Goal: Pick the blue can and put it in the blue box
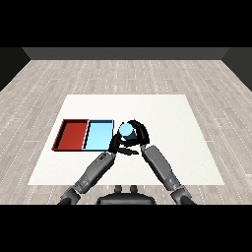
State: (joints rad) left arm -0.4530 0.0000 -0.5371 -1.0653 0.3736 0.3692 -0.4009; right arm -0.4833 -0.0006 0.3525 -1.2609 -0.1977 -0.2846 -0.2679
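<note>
R hand (139,134) curled round blue can (126,130), just right of blue tray (98,136); L hand (117,144) fingers unclear.

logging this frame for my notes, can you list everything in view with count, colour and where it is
table: one, white, centre of the view on a grey plank floor
red tray: one, red, left part of the table
blue tray: one, light blue, right beside the red tray
can: one, light blue, upright just right of the blue tray, between the hands
forearms: two, grey, coming in from the lower corners
right hand: one, black, curled round the can
left hand: one, black, at the can's near left side; finger pose unclear
</note>
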